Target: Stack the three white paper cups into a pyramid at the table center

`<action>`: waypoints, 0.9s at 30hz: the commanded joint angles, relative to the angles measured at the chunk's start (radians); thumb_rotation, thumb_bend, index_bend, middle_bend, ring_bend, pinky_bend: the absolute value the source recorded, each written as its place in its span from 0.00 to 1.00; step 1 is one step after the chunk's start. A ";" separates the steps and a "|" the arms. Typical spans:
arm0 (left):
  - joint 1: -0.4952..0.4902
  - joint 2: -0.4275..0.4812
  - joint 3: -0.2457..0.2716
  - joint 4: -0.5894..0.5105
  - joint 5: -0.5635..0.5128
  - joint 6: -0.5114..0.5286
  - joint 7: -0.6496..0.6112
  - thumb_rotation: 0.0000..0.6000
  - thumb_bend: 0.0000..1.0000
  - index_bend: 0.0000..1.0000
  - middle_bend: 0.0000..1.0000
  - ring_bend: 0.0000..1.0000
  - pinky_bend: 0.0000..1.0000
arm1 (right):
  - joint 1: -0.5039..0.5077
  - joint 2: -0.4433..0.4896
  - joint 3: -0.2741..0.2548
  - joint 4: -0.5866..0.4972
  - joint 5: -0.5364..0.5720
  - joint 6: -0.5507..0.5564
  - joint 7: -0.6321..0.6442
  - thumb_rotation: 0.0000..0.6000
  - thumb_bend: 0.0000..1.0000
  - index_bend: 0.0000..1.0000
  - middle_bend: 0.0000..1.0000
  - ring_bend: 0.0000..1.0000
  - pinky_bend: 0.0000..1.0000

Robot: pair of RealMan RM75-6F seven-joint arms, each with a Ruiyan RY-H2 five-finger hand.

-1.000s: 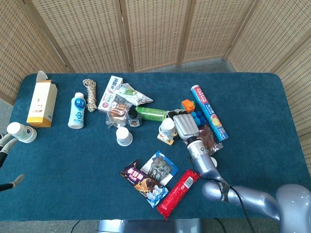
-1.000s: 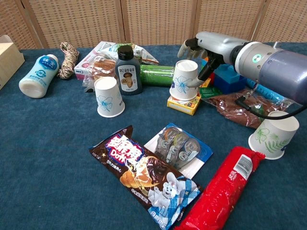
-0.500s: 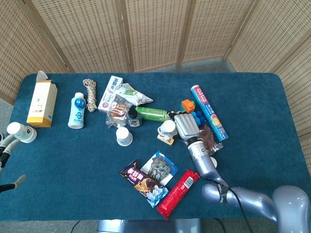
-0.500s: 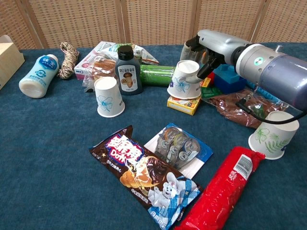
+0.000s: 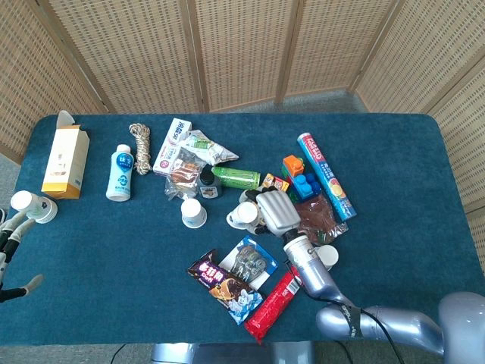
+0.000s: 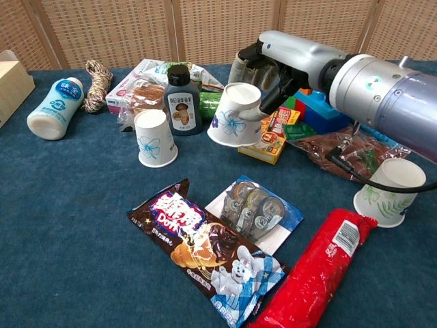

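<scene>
Right hand [image 6: 263,65] grips the blue-flower cup [image 6: 234,115], fingers wrapped round its base, cup tilted and lifted off the yellow box [image 6: 263,145]. Second blue-flower cup [image 6: 154,138] stands upside down left of that box, near the dark bottle [image 6: 180,100]. Green-leaf cup [image 6: 386,190] upside down, right of the box beside the red packet [image 6: 321,268]. Left hand [image 5: 11,243]: at frame edge, open and empty.

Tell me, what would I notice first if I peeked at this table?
Probably the robot's shiny silver right hand, holding a tilted white paper cup with a blue flower print above the blue table, just behind the middle. Next, the long red snack packet at the front right, beside a brown chocolate bar wrapper.
</scene>
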 commanded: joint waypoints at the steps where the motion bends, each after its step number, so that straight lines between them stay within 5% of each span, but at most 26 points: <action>1: 0.001 0.001 0.000 0.000 0.000 0.000 -0.002 1.00 0.28 0.04 0.00 0.00 0.00 | 0.011 -0.023 -0.006 -0.016 0.006 0.011 -0.029 1.00 0.34 0.41 0.49 0.34 0.32; 27: 0.002 0.009 0.000 0.004 0.010 -0.009 -0.023 1.00 0.28 0.04 0.00 0.00 0.00 | 0.096 -0.224 0.032 0.198 0.130 -0.005 -0.132 1.00 0.34 0.41 0.49 0.34 0.32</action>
